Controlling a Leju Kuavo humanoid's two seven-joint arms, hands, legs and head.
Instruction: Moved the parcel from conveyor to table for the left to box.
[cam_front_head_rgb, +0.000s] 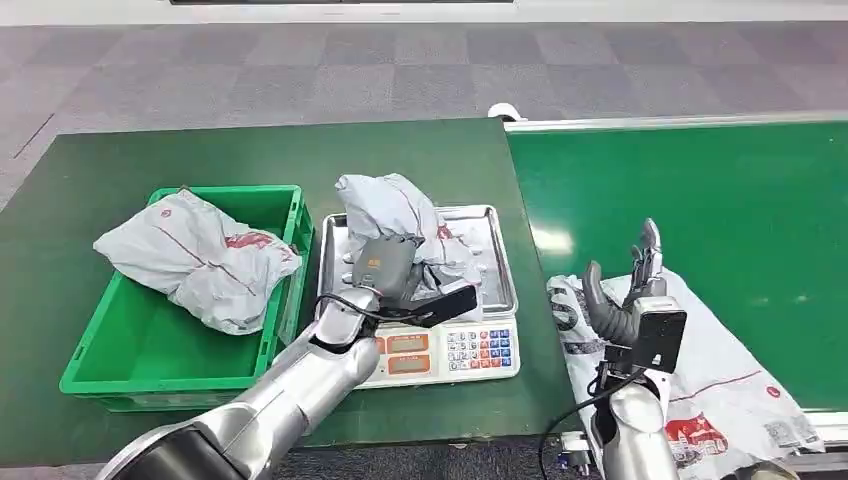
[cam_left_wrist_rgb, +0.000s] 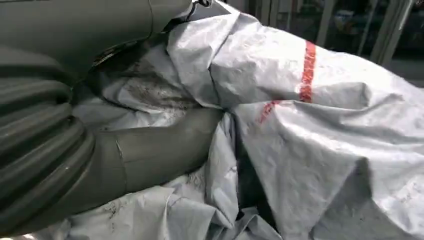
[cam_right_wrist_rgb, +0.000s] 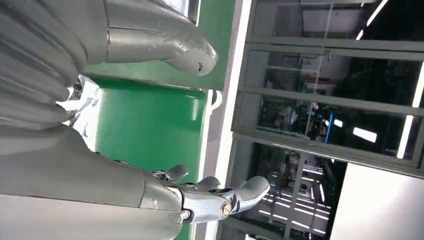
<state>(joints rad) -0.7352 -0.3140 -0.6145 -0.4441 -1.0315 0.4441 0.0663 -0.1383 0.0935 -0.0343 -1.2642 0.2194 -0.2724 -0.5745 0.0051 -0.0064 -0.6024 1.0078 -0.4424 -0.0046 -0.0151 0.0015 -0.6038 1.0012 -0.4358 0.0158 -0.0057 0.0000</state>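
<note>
A crumpled grey parcel (cam_front_head_rgb: 400, 212) with red print lies on the steel tray (cam_front_head_rgb: 496, 262) of a weighing scale. My left hand (cam_front_head_rgb: 385, 265) is on top of it and grips it. In the left wrist view the thumb (cam_left_wrist_rgb: 165, 145) is pressed into the folds of this parcel (cam_left_wrist_rgb: 310, 130). A second grey parcel (cam_front_head_rgb: 725, 385) lies flat on the green conveyor (cam_front_head_rgb: 720, 200) at the near edge. My right hand (cam_front_head_rgb: 632, 290) hovers over its left part, fingers pointing up and apart, holding nothing. In the right wrist view the fingers (cam_right_wrist_rgb: 215, 200) and the thumb (cam_right_wrist_rgb: 165, 47) stand wide apart.
A green crate (cam_front_head_rgb: 130, 350) sits at the left of the dark green table (cam_front_head_rgb: 250, 150), with another grey parcel (cam_front_head_rgb: 200, 262) inside. The scale's keypad and display (cam_front_head_rgb: 450, 352) face the table's front edge. A white rail (cam_front_head_rgb: 680, 122) borders the conveyor's far side.
</note>
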